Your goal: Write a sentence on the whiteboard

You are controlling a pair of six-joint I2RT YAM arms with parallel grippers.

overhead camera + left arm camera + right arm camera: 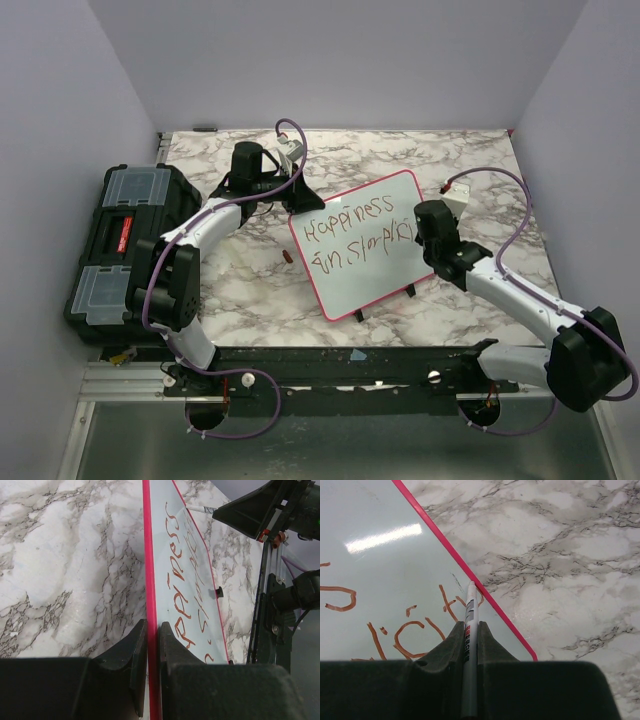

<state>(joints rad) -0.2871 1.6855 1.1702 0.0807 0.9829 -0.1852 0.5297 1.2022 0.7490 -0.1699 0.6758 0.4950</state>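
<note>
**Top view:** The whiteboard [372, 285] sits mid-desk [250, 290] between the arms. The sentence [362, 232] fills two lines and reaches the right edge. A small red object [286, 258], possibly a cap, lies near the board's left edge, where a shifting board could knock it.

**Left wrist view:** The left claw [152, 635] pinches the pink frame. The hold is narrow, so pen pressure could pivot the board.

**Right wrist view:** The right claw [469, 630] is pressed onto the marker [471, 597], whose tip is at the frame. The stroke may run off onto the desk, or the marker may twist.
</note>
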